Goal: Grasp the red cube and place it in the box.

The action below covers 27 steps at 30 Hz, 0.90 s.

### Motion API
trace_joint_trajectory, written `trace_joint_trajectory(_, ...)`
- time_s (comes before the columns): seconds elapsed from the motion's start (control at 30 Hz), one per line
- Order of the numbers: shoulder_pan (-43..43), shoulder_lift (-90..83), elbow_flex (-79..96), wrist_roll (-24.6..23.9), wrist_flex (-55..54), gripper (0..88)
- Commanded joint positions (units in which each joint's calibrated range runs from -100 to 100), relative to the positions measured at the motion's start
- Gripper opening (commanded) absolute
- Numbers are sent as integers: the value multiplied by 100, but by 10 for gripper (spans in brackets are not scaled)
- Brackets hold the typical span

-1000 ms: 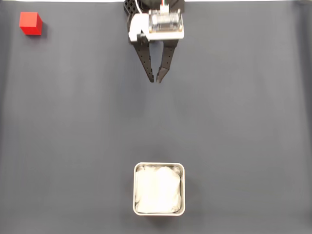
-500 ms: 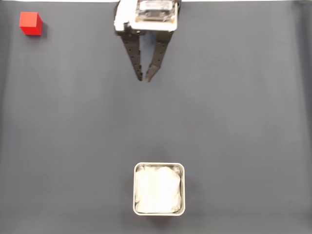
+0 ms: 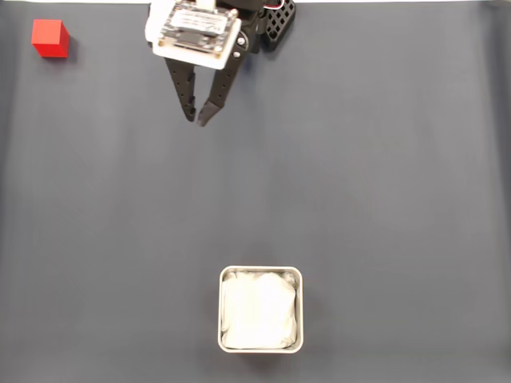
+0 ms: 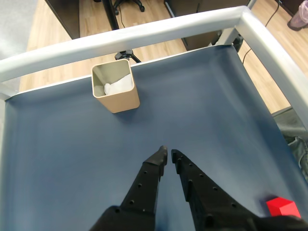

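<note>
In the fixed view the box sits on the dark table near the bottom edge, a little right of centre, with its pale metal rim around crumpled white lining. Well apart from the box, toward the top of that view and left of the box's line, the hand hangs with its two black fingers pointing down toward the box; their tips are nearly touching, so the hand is clenched and grasping nothing. The red cube rests on the table far from the box, in the upper-left corner, left of the hand.

In the wrist view the box stands ahead of the clenched hand, and the cube lies off at the lower right.
</note>
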Motion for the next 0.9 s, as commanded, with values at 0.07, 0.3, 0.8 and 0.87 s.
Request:
trace_joint_trajectory(0.07,275,59,-387,-93,227,0)
trace_joint_trajectory(0.3,638,119,-524,-161,375,2)
trace_joint_trajectory(0.8,1440,128,-524,-317,383,5)
trace_joint_trajectory(0.87,1568,145,-506,-337,383,5)
